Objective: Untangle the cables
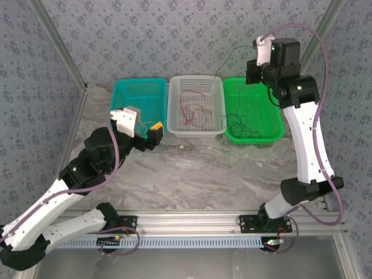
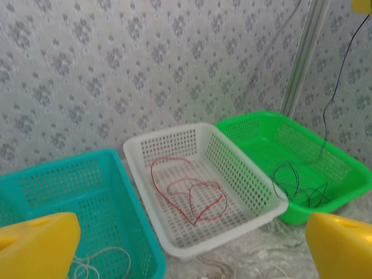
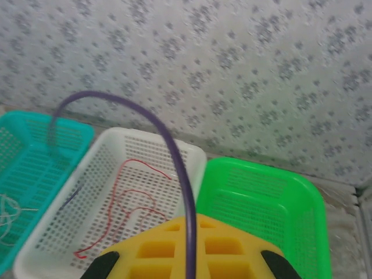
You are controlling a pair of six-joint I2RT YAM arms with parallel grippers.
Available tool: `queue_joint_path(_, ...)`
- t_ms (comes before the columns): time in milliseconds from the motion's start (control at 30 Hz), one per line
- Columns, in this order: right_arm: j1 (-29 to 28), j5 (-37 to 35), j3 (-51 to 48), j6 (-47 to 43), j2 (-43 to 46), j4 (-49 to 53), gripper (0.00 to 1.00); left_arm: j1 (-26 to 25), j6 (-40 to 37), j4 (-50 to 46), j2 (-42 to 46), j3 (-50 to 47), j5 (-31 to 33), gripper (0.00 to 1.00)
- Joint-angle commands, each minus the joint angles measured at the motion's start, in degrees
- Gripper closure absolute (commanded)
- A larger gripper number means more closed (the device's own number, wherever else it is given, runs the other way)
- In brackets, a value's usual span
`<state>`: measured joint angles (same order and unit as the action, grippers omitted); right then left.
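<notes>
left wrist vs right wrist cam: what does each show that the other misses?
Left wrist, not right: black cable coiled in the green basket, rising up-right; left gripper open wide. Right wrist, not left: black cable's free end arching across. Both: red cable in the white basket, white cable in the teal basket.

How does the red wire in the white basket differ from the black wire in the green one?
The thin red wire lies wholly flat in the white plastic basket; the thin black wire hangs from the right claw into the green plastic basket. Both are thin and loosely curled.
</notes>
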<state>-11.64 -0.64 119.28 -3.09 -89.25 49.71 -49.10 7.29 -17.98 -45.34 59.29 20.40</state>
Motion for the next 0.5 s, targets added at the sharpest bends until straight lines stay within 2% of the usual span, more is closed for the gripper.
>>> queue_joint_path(0,2.27,-0.12,-1.13,-1.56,0.58,-0.88,1.0,0.39,3.13,0.74,2.0,-2.24,0.63,0.01)
queue_joint_path(467,6.25,-0.17,-6.61,-3.1,-4.2,-0.45,0.98,1.28,4.82,0.93,2.65,-7.32,1.89,0.01)
